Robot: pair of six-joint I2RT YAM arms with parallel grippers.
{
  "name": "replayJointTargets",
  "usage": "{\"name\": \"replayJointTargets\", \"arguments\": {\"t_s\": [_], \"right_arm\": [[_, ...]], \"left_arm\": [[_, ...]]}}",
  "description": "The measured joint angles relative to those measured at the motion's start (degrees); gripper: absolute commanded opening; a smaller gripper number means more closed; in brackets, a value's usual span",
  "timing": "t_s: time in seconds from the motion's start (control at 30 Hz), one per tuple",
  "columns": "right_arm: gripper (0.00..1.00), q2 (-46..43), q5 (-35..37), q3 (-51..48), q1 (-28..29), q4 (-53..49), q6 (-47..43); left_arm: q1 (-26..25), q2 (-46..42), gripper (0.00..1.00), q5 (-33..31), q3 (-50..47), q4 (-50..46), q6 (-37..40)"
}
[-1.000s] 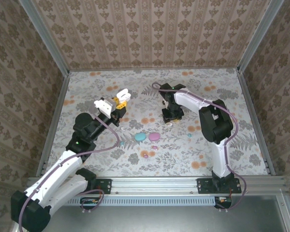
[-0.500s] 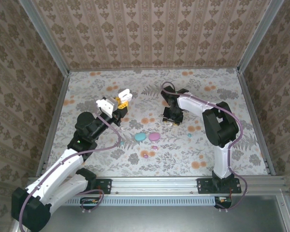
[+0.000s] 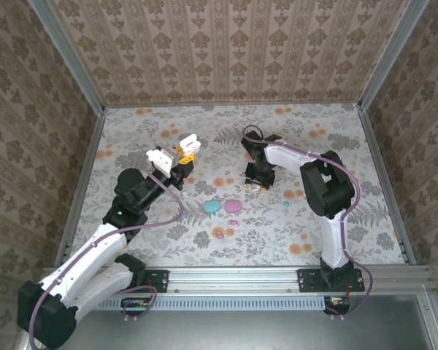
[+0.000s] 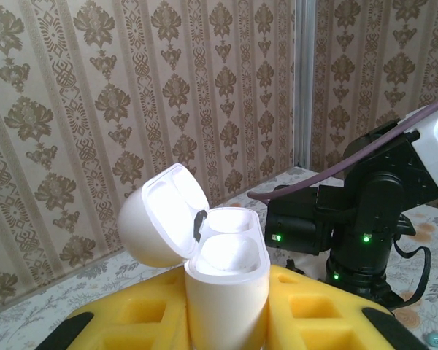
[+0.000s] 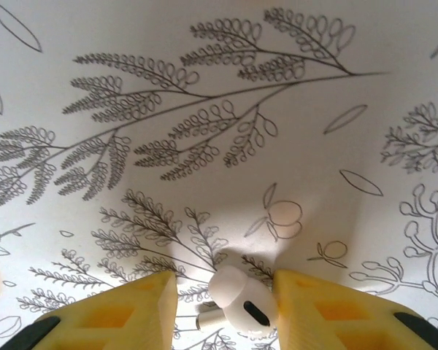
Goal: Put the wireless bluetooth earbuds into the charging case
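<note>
Floral-print counter [image 3: 336, 146], boxed by damask-papered walls [image 3: 233, 51], lies mostly bare toward its far and right edges; a teal oval case [image 3: 212, 207] and a pink oval case [image 3: 233, 205] sit side by side near the middle. Left claw [image 4: 226, 310] is clamped on a white plastic charging case [image 4: 226, 270], upright, lid hinged open, well apart from the left wall. Right claw [image 5: 223, 292] is down at mid-counter, yellow fingers [image 5: 131, 313] apart, straddling a white glossy earbud [image 5: 233, 302] lying on the surface, with a gap on one side.
</note>
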Motion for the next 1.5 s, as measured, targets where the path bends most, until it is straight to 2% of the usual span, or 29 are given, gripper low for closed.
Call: {"name": "replayJointTargets", "arguments": {"t_s": [0.4,0.8,1.5], "right_arm": [[0.35,3.17,3.02,4.94,1.03,-4.24,-5.31],[0.31,3.17,3.65,4.81,1.16,-3.65,-4.20],[0.32,3.02,3.65,4.09,1.16,-2.97,-4.20]], "left_arm": [[0.00,1.27,0.26,0.24,0.00,0.85,-0.04],[0.00,1.27,0.26,0.61,0.02,1.27,-0.26],[-0.37,2.05,0.26,0.70,0.85,1.60,-0.46]]}}
